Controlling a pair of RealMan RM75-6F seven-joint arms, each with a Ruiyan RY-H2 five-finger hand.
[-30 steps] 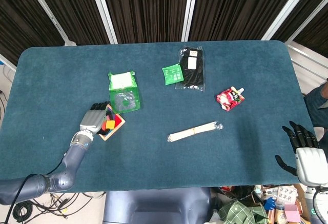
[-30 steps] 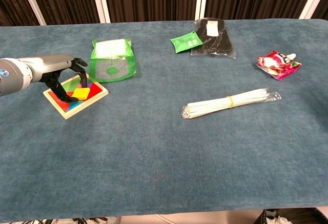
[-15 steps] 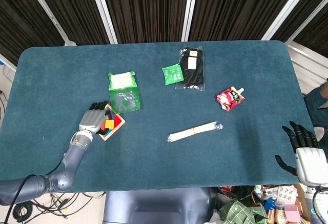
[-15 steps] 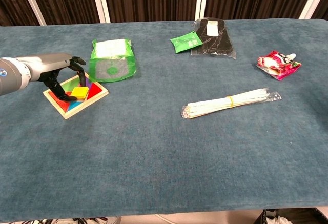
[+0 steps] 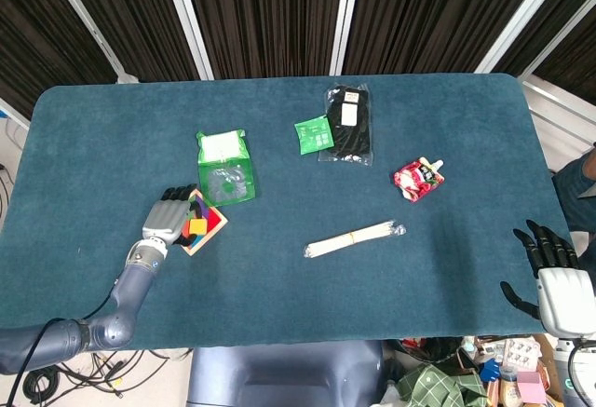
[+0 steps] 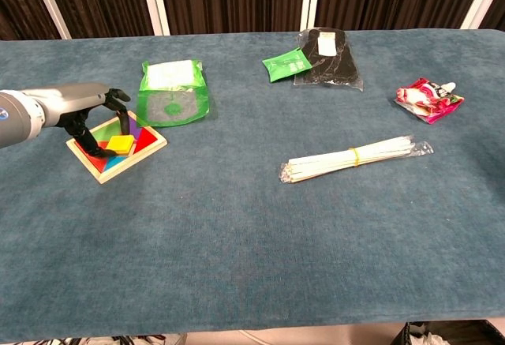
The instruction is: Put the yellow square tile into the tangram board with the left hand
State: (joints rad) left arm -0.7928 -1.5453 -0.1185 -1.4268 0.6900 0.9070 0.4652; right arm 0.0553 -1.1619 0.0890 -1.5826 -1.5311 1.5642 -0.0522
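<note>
The wooden tangram board [image 6: 111,172] lies at the table's left with coloured pieces in it. The yellow square tile [image 6: 120,144] rests on the board among them, slightly raised, and a left fingertip touches its near-left edge. My left hand [image 6: 84,106] hovers over the board's far-left part with its fingers bent down and apart, holding nothing. From the head view the left hand [image 5: 166,218] sits just left of the yellow tile [image 5: 198,226] and hides the left side of the board [image 5: 192,248]. My right hand [image 5: 556,279] hangs open off the table's right edge.
A green pouch [image 6: 172,92] lies just behind the board. A small green packet [image 5: 313,133] and a black packet [image 5: 347,124] sit at the back middle. A red snack pack [image 5: 418,180] is to the right, and a wrapped bundle of sticks [image 5: 354,237] lies mid-table.
My left hand has barely moved beside the yellow tile, which still lies in view on the board. The right hand has not moved.
</note>
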